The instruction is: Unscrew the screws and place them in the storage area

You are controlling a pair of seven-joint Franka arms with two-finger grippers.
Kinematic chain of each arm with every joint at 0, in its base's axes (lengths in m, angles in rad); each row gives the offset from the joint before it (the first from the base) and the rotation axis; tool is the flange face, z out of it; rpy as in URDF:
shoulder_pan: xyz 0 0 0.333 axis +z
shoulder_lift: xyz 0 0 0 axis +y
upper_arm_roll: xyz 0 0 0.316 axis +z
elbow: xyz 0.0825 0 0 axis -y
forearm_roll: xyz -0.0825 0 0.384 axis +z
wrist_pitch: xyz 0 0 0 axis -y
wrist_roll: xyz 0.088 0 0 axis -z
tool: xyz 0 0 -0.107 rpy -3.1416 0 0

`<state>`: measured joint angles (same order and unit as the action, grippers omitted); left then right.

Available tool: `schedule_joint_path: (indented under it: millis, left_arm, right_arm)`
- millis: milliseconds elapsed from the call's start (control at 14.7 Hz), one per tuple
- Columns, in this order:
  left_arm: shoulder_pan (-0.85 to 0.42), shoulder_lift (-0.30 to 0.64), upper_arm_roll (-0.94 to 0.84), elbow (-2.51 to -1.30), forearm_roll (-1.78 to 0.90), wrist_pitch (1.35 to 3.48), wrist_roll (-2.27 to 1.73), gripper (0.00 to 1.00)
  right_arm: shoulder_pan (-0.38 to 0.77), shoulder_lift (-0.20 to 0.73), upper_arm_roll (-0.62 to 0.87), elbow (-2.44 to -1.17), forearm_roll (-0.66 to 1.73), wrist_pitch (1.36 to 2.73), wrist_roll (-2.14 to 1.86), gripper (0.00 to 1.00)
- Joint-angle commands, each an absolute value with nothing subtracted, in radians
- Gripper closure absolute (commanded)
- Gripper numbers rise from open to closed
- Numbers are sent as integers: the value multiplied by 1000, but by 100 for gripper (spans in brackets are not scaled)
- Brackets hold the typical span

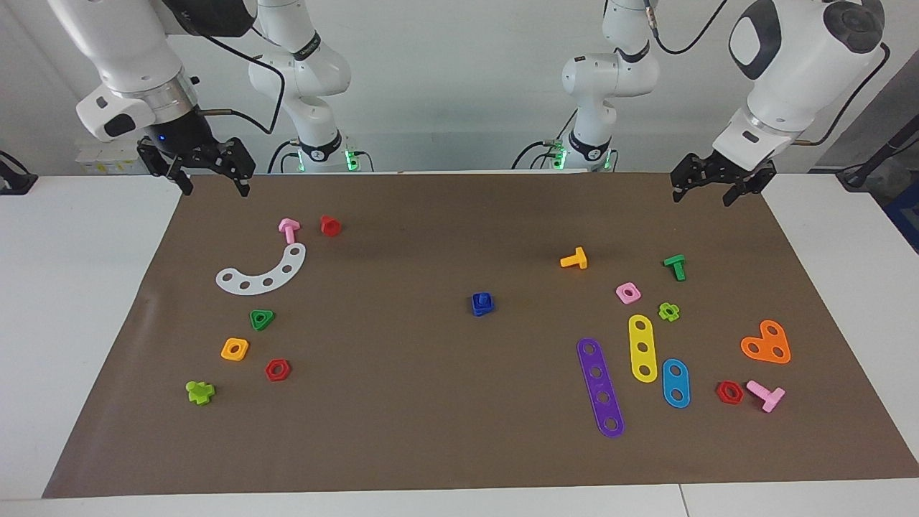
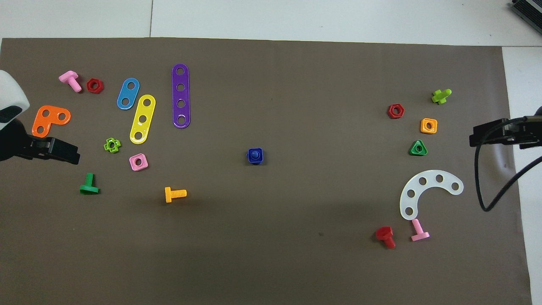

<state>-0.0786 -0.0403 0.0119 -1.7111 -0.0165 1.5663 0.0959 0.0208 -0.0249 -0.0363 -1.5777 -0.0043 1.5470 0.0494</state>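
Note:
The blue screw point(image 1: 483, 298) stands with its stem up, seated in a blue square nut point(image 1: 482, 309) at the middle of the brown mat; in the overhead view the screw point(image 2: 254, 154) sits inside the nut point(image 2: 255, 160). The storage area point(image 1: 305, 319) is bare mat by the white curved strip point(image 1: 263, 273), green triangular nut point(image 1: 262, 319), orange square nut point(image 1: 235, 350) and red hex nut point(image 1: 277, 370), toward the right arm's end. My left gripper point(image 1: 703, 192) is open and empty, in the air over the mat's left end. My right gripper point(image 1: 210, 181) is open, empty and waits.
Toward the left arm's end lie an orange bolt point(image 1: 574, 259), green bolt point(image 1: 675, 266), pink square nut point(image 1: 628, 292), purple point(image 1: 600, 388), yellow point(image 1: 642, 347) and blue point(image 1: 675, 383) strips and an orange plate point(image 1: 767, 344). Pink point(image 1: 288, 229) and red point(image 1: 329, 225) bolts lie near the white strip.

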Motion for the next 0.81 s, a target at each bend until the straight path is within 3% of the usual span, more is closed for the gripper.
schedule_joint_path:
  millis: [0, 543, 747]
  left_arm:
    - [-199, -72, 11, -1779, -18, 1635, -82, 0]
    - [-468, 148, 12, -1709, -81, 1880, -520, 0]
    - [-532, 192, 12, -1715, -81, 1960, -601, 0]
  right_arm:
    - [18, -28, -37, -1580, 2, 1546, 25, 0]
    - [18, -28, -37, -1580, 2, 1546, 25, 0]
    - [18, -28, -37, -1580, 2, 1545, 25, 0]
